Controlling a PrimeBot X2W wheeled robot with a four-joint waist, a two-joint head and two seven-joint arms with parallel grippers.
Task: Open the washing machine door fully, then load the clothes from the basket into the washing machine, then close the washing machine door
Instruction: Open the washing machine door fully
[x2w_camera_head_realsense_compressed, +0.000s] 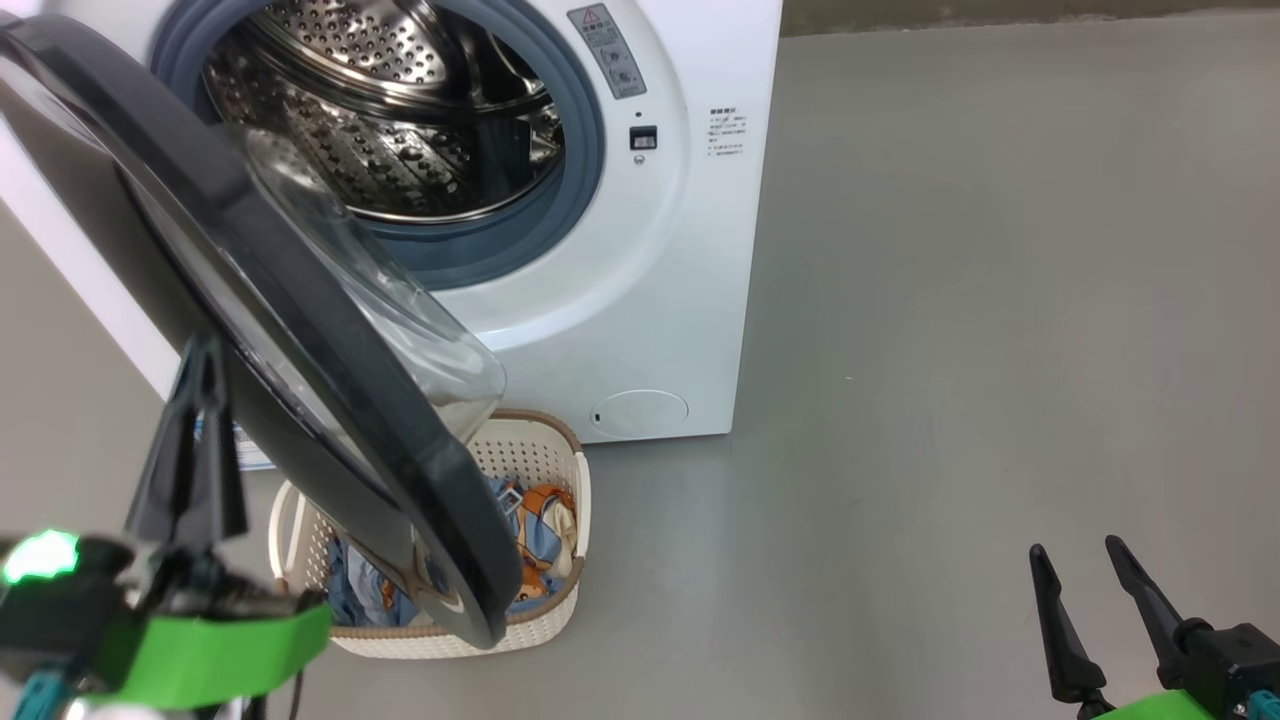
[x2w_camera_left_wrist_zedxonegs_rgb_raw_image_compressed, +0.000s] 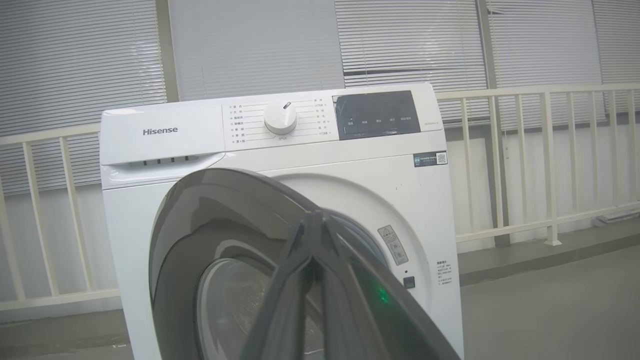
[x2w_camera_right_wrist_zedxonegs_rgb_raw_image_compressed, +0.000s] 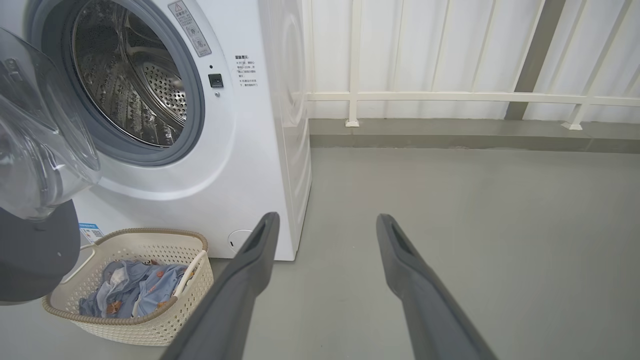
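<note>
Left gripper (x2w_camera_head_realsense_compressed: 205, 350) stands at the lower left of the head view, fingers pressed together with no gap and nothing visibly clamped between them. Its tips rise beside the outer face of the washing machine door (x2w_camera_head_realsense_compressed: 455, 540); contact with the door cannot be confirmed. In the left wrist view the closed tips of the left gripper (x2w_camera_left_wrist_zedxonegs_rgb_raw_image_compressed: 316, 216) meet in front of the grey outer face of the door (x2w_camera_left_wrist_zedxonegs_rgb_raw_image_compressed: 200, 225).

Right gripper (x2w_camera_head_realsense_compressed: 1078, 550) sits at the lower right of the head view, fingers spread wide and empty, over bare grey floor (x2w_camera_head_realsense_compressed: 950, 350). The right wrist view shows the same: right gripper (x2w_camera_right_wrist_zedxonegs_rgb_raw_image_compressed: 327, 220) parted, holding nothing.

Door is swung well out from the washing machine (x2w_camera_head_realsense_compressed: 640, 280), running from the upper left towards lower centre of the head view, its clear glass bowl facing the opening. Steel drum (x2w_camera_head_realsense_compressed: 400, 130) and grey-blue gasket (x2w_camera_head_realsense_compressed: 585, 150) are exposed.

Basket (x2w_camera_head_realsense_compressed: 400, 640) stands on the floor at the foot of the machine, lower centre-left, partly masked by the door's lower edge. The clothes (x2w_camera_head_realsense_compressed: 540, 530) lie inside it. In the right wrist view the basket (x2w_camera_right_wrist_zedxonegs_rgb_raw_image_compressed: 150, 330) sits lower left with the clothes (x2w_camera_right_wrist_zedxonegs_rgb_raw_image_compressed: 140, 287) heaped in it, below the door (x2w_camera_right_wrist_zedxonegs_rgb_raw_image_compressed: 30, 255).
</note>
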